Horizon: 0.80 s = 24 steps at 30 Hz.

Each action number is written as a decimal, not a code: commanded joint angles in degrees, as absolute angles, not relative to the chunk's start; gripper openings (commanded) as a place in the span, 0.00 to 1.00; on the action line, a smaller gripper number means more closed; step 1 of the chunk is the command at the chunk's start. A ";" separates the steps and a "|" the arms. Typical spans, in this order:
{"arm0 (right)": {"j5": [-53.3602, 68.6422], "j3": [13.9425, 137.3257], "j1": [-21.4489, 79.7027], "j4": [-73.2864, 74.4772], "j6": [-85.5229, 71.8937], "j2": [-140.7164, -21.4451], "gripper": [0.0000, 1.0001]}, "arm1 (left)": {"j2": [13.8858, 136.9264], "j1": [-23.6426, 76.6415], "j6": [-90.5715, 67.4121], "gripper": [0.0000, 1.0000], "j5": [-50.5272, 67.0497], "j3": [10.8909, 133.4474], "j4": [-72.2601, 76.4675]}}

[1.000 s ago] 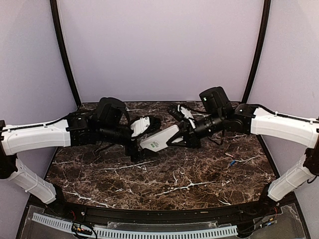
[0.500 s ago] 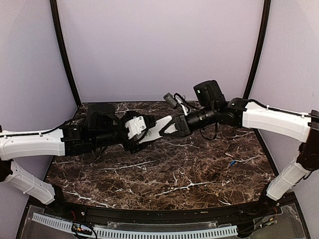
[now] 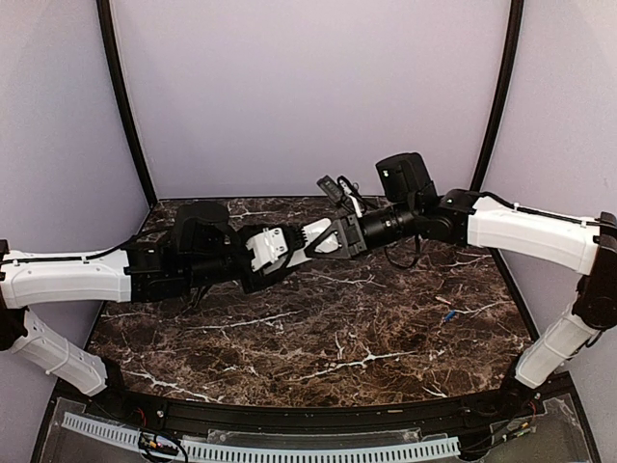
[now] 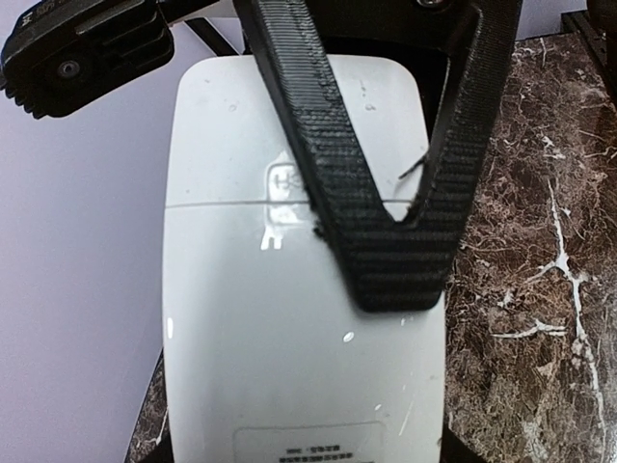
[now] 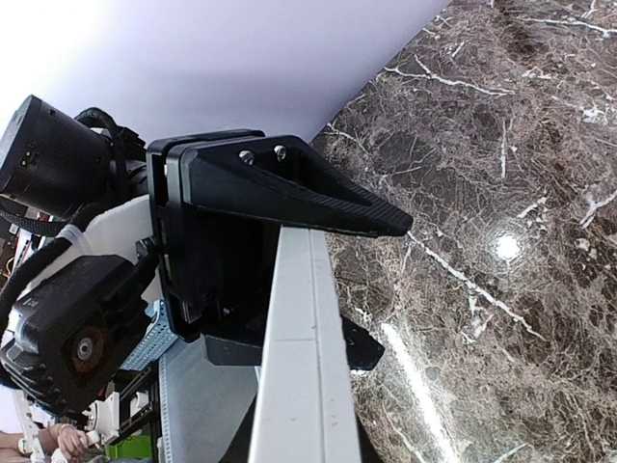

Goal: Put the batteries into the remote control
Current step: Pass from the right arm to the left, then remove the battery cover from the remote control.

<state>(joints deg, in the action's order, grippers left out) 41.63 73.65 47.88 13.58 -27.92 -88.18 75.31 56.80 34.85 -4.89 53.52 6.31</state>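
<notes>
The white remote control (image 3: 313,234) hangs above the marble table between both arms. My left gripper (image 3: 287,251) is shut on its one end and my right gripper (image 3: 326,238) on the other. In the left wrist view the remote's plain back (image 4: 289,347) fills the frame, with a black finger of the right gripper (image 4: 386,241) lying across it. In the right wrist view the remote shows edge-on (image 5: 301,338) between black fingers (image 5: 289,188). A small battery with blue on it (image 3: 448,314) lies on the table at the right, far from both grippers.
The dark marble table (image 3: 318,338) is walled by lilac panels (image 3: 308,87) with black posts at the back corners (image 3: 125,106). A white slotted cable strip (image 3: 289,449) runs along the near edge.
The remote has stayed well above the table. Both arms have moved back with it, and the left gripper has closed in on its end.
</notes>
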 commanded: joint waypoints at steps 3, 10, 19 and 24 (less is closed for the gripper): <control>40.60 75.45 45.92 14.73 -25.20 -87.00 0.25 | 73.30 56.98 33.04 0.01 -3.06 54.43 5.63; 37.43 76.55 44.42 18.82 -20.30 -86.76 0.57 | 73.18 56.97 31.70 0.00 -1.91 55.66 0.56; 40.91 75.06 45.43 14.58 -21.18 -88.90 0.71 | 74.91 56.96 30.70 0.00 -3.07 56.87 0.98; 37.04 75.06 45.29 16.66 -20.43 -88.55 0.40 | 74.83 57.02 30.53 0.00 -3.16 56.79 0.45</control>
<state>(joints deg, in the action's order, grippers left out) 39.51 75.09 45.06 16.36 -21.23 -88.25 75.13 56.80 31.62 -3.01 55.35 0.91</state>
